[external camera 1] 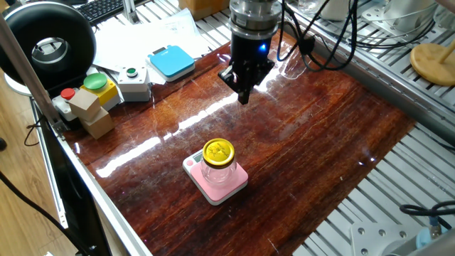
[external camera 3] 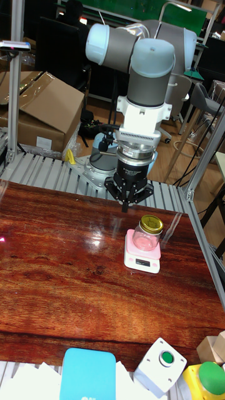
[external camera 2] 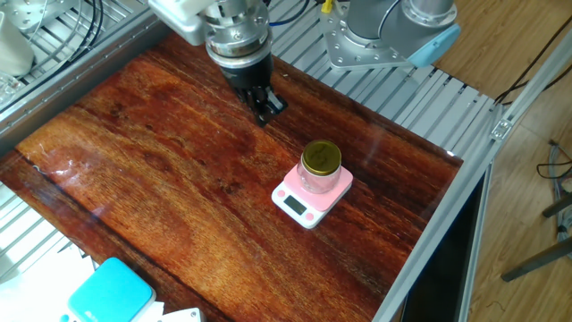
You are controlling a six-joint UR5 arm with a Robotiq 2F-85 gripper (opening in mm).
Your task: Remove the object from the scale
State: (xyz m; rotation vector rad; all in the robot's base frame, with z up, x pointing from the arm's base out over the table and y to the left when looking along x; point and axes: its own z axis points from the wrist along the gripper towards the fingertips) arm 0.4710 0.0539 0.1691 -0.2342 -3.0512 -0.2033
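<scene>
I am working the approach step of lifting the jar (external camera 1: pixel 218 162) off the pink scale (external camera 1: pixel 215 179), and nothing is gripped yet. In one fixed view, the blue scale (external camera 1: pixel 171 62) is sitting at the far-left edge of the worktop (external camera 1: pixel 320 128), the gripper (external camera 1: pixel 244 95) is hanging above the far middle of the wood, and the jar is standing upright on the pink scale nearer the front edge, well apart from the fingertips. In the other fixed view the gripper (external camera 2: pixel 267 112) is hovering up and to the left of the jar (external camera 2: pixel 320 168), whose gold lid (external camera 2: pixel 321 157) is sitting squarely over the pink scale (external camera 2: pixel 311 194), with its grey display (external camera 2: pixel 294 205) facing the camera. In the tall fixed view the arm (external camera 3: pixel 147 81) is reaching down from above with the wrist pointing straight at the wood, the gripper (external camera 3: pixel 127 204) hanging just left of the jar (external camera 3: pixel 147 234) and above lid height. The fingers are looking drawn close together, too narrow for the jar, I judge. The next move, as I read it, is calling for travel across to a point directly over the lid, a widening of the fingers, then a descent around the glass below the lid without nudging the light scale.
</scene>
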